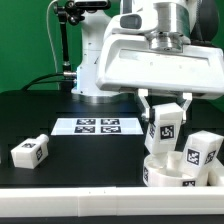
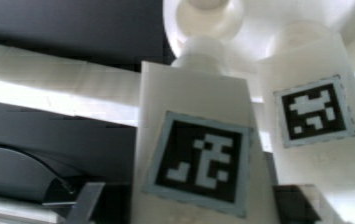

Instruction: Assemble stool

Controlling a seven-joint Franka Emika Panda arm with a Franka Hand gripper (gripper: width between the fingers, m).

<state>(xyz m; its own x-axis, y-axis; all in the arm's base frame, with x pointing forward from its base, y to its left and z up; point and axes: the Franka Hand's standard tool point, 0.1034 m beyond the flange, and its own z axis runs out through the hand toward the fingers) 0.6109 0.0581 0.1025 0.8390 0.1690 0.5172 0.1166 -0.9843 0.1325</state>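
Loose leg [image 1: 30, 150]: lies on its side on the worktop [image 1: 100, 168] at the exterior view's left, well apart from the other parts, with two tags showing.
Marker board [image 1: 97, 126]: lies flat at mid-worktop; nothing is carried on it.
Jaws: pinched on a leg from two opposite sides, with the dark tips seen on either flank of the block.
Held leg [image 1: 165, 126]: kept tilted, tag toward the exterior camera, directly over the seat. Whether its lower end touches the seat cannot be told. In the wrist view it fills the foreground [image 2: 199, 150].
Seat [image 1: 168, 174]: a short white ring resting on the worktop at the exterior view's right, below the jaws.
Standing leg [image 1: 203, 150]: upright on the seat, just beside the held leg, and seen behind it in the wrist view [image 2: 316, 105].
Step, as judged: a second leg is being brought to its place on the seat; one more is left on the worktop.
Handling, as judged: the parts look like light, stiff, hard plastic, not fragile, though the smooth faces may slip. A leg is best taken on its flat opposite sides, high up, so the lower end stays free for the seat.
Risk, as judged: the seat looks light enough to slide under a sideways push, so a straight downward approach is called for.
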